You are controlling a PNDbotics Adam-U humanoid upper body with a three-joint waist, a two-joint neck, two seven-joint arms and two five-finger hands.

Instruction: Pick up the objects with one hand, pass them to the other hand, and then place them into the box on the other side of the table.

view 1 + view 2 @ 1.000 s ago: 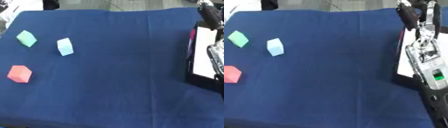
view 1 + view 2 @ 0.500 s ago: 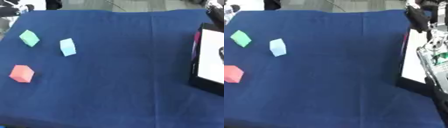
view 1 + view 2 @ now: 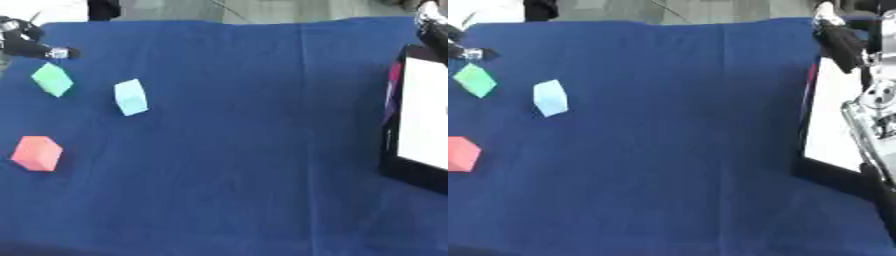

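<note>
Three blocks, green (image 3: pixel 52 79), blue (image 3: pixel 131 97), red (image 3: pixel 37 153); one box (image 3: pixel 422 125); left robot hand (image 3: pixel 31 44) grip unclear.

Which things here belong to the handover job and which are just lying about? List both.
Part of the job:
green block
light blue block
red block
box, at the right edge of the table
left hand, above the green block
right hand, over the box

Just there:
blue cloth covering the table
</note>
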